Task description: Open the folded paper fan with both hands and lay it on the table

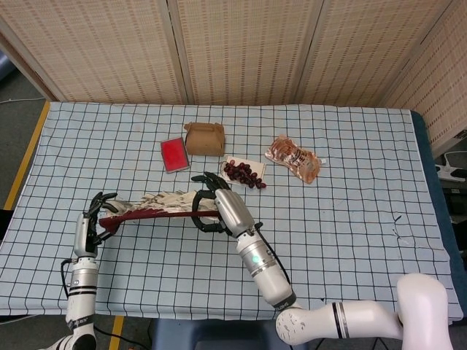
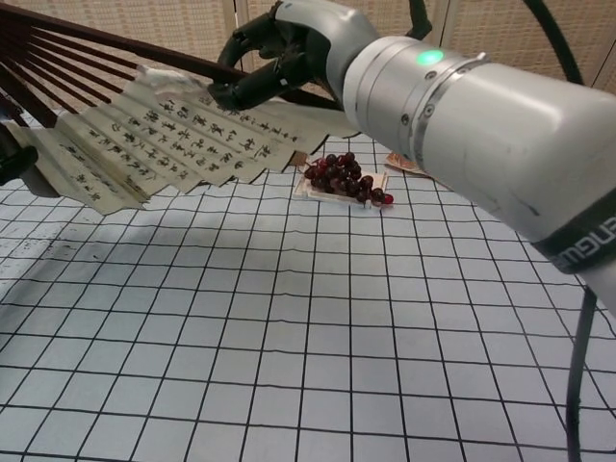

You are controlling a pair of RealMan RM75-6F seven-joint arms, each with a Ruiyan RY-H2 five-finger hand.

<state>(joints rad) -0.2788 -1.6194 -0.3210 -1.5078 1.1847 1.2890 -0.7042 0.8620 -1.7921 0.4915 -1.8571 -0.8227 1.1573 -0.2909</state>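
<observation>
The paper fan (image 1: 157,204) is partly spread and held above the checked tablecloth between both hands. It has dark red ribs and cream paper with black calligraphy (image 2: 164,130). My left hand (image 1: 91,221) grips the rib end at the left. My right hand (image 1: 217,209) grips the outer dark rib at the right, fingers curled round it (image 2: 279,53). In the chest view the pleats fan out to the left and only a dark bit of the left hand shows at the frame's edge.
Beyond the fan lie a red card (image 1: 174,154), a brown paper box (image 1: 203,138), a small tray of dark grapes (image 1: 244,173), and a copper-brown snack packet (image 1: 292,158). The grapes (image 2: 344,178) sit just behind the fan's right end.
</observation>
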